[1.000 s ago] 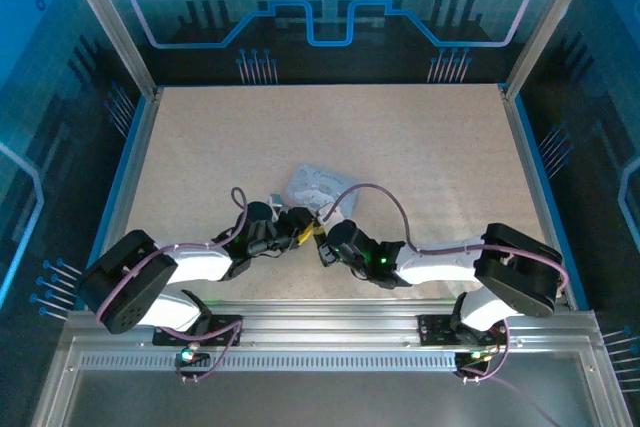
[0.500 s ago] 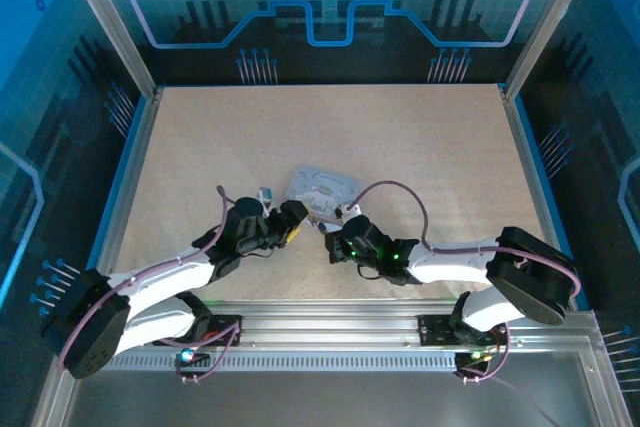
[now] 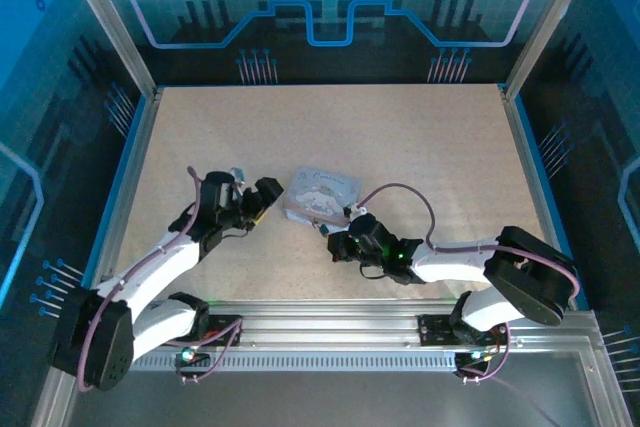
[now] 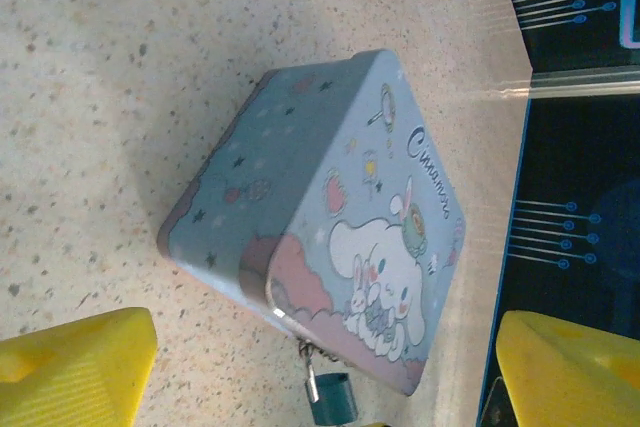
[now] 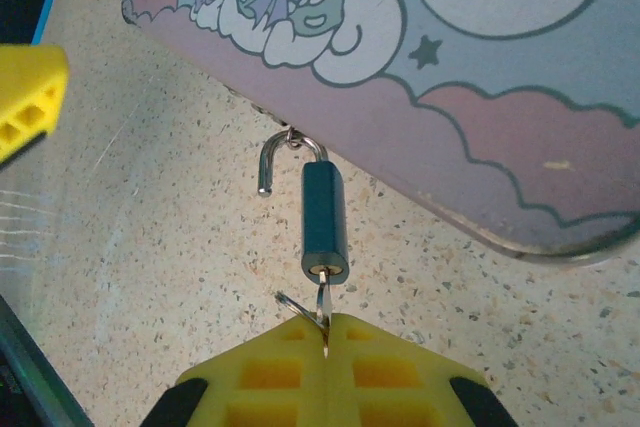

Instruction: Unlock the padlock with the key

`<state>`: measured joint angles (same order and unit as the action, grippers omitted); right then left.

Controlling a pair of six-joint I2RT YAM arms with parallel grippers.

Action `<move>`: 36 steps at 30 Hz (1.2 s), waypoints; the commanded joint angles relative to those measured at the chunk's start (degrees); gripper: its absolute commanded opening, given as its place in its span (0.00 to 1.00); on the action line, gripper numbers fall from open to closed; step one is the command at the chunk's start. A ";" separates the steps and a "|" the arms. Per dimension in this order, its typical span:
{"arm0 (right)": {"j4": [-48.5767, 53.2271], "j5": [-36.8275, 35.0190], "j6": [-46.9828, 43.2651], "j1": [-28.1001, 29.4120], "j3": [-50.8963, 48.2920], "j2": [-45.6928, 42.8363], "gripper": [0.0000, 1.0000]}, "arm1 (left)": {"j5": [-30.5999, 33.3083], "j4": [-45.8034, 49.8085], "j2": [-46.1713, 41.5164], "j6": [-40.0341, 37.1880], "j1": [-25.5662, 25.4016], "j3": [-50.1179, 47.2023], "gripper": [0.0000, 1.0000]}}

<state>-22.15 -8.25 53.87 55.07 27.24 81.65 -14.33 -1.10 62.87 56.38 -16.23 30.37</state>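
The tin (image 3: 322, 191) is laid on the table (image 3: 430, 137), between the two claws. The left claw (image 3: 258, 201) is opened wide with nothing held, and the tin is found just ahead of it, not touched. The right claw (image 5: 325, 339) is closed on the key (image 5: 322, 299). The padlock (image 5: 325, 217) is hooked to the tin's edge, directly ahead of the right claw's tips, with the key inserted in its end. Its shackle (image 5: 280, 155) is seen open, one end free.
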 commanded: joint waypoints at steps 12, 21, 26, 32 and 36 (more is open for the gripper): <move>-1.82 3.56 -0.50 -2.18 -0.97 1.34 0.05 | -13.72 -0.55 21.92 -13.93 2.35 14.20 0.82; -2.40 5.18 -0.48 -2.64 -1.04 2.40 0.10 | -12.72 0.21 29.20 -15.95 0.68 15.07 0.71; -1.29 5.57 -0.46 -3.02 -1.06 1.96 0.20 | -11.29 -0.28 30.50 -16.02 0.17 14.28 0.62; 6.32 5.80 -5.12 -3.64 1.67 -0.25 0.33 | -10.09 -2.59 30.30 -14.66 -0.75 11.46 0.56; 5.60 7.93 -8.29 -5.99 0.88 -2.20 0.40 | -9.67 -3.53 29.56 -13.74 -1.00 9.50 0.55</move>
<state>-18.02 -2.04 49.19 51.00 27.14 81.49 -25.74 -6.72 92.09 42.04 -16.47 42.63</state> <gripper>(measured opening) 0.393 0.553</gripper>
